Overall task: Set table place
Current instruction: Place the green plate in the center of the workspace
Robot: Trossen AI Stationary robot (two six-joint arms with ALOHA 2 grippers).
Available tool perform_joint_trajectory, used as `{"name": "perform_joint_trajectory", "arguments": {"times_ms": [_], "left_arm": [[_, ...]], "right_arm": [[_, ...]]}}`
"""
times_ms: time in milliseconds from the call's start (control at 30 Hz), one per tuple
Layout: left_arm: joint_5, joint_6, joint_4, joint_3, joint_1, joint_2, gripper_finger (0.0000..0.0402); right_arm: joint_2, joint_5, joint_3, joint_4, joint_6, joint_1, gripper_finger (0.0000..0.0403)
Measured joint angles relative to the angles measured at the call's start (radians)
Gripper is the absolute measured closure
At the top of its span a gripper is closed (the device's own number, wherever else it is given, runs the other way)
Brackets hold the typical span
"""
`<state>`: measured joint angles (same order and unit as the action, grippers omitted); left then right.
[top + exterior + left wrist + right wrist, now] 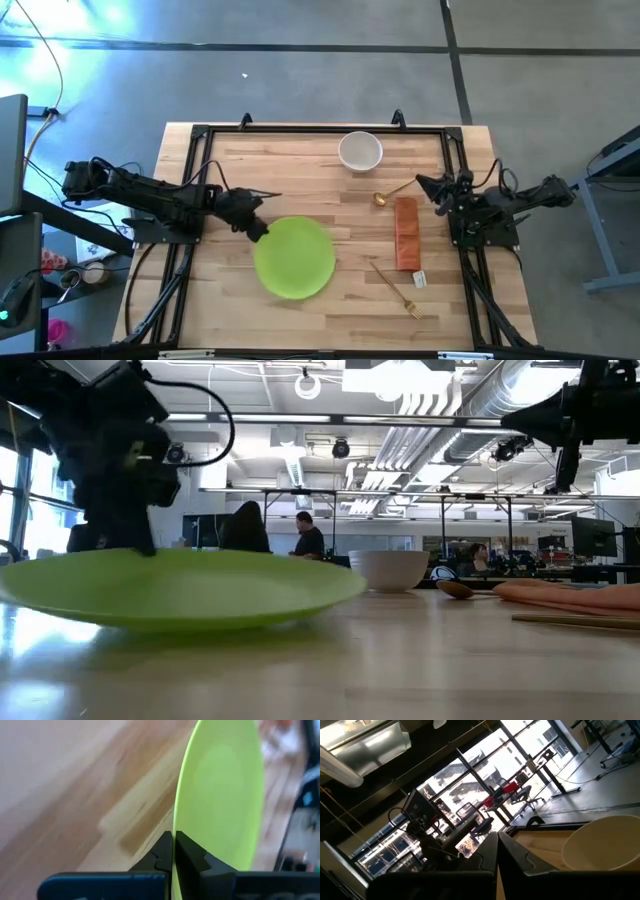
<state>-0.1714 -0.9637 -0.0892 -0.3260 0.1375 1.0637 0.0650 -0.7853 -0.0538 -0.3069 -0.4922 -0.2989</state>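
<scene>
The lime-green plate (pixel 294 257) lies left of the table's middle; it also shows in the low view (pixel 180 588). My left gripper (pixel 260 232) is shut on its far-left rim. The white bowl (pixel 360 151) stands near the far edge. The gold spoon (pixel 392 192) lies beside the orange-brown strip (pixel 406 232), and the gold fork (pixel 396 288) lies near the front. My right gripper (pixel 424 183) is shut and empty, raised near the right rail. My left gripper pinches the plate's rim (pixel 174 836) between its two fingers, one finger over the plate's upper face and one under it. The fingers come from the table's left side, slanting down. The plate sits about level; in the low view its underside is a little above the table.
A small white tag (pixel 421 280) lies by the strip's near end. The black rail frame (pixel 320 129) runs along the table's edges. Bare wood lies between the plate and the strip. People and desks show in the room beyond.
</scene>
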Motion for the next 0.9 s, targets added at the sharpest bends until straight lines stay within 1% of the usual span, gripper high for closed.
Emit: {"name": "perform_joint_trajectory", "arguments": {"times_ms": [100,233,367,467,567,667,767,900], "left_arm": [[0.075,-0.054,0.068,0.000,0.001,0.001,0.0401],[0.147,-0.113,0.094,0.000,0.001,0.002,0.0401],[0.206,-0.141,0.141,0.000,0.001,0.004,0.0401],[0.252,-0.152,0.206,-0.001,0.001,0.031,0.0401],[0.273,-0.168,0.295,-0.002,0.002,0.092,0.0401],[0.275,-0.177,0.367,-0.008,0.001,0.180,0.0401],[0.275,-0.175,0.373,-0.039,0.001,0.266,0.0401],[0.270,-0.174,0.375,-0.075,0.001,0.343,0.0401]], "right_arm": [[0.009,-0.005,-0.022,0.016,0.022,0.000,0.0402],[0.028,-0.012,-0.040,0.034,0.029,0.000,0.0403],[0.050,-0.019,-0.043,0.037,0.022,0.000,0.0403],[0.066,-0.022,-0.043,0.037,0.022,0.000,0.0403],[0.074,-0.022,-0.043,0.037,0.021,0.000,0.0403],[0.076,-0.022,-0.043,0.036,0.021,0.000,0.0403],[0.076,-0.022,-0.043,0.036,0.021,0.000,0.0403],[0.076,-0.017,-0.043,0.036,0.021,0.000,0.0403]]}}
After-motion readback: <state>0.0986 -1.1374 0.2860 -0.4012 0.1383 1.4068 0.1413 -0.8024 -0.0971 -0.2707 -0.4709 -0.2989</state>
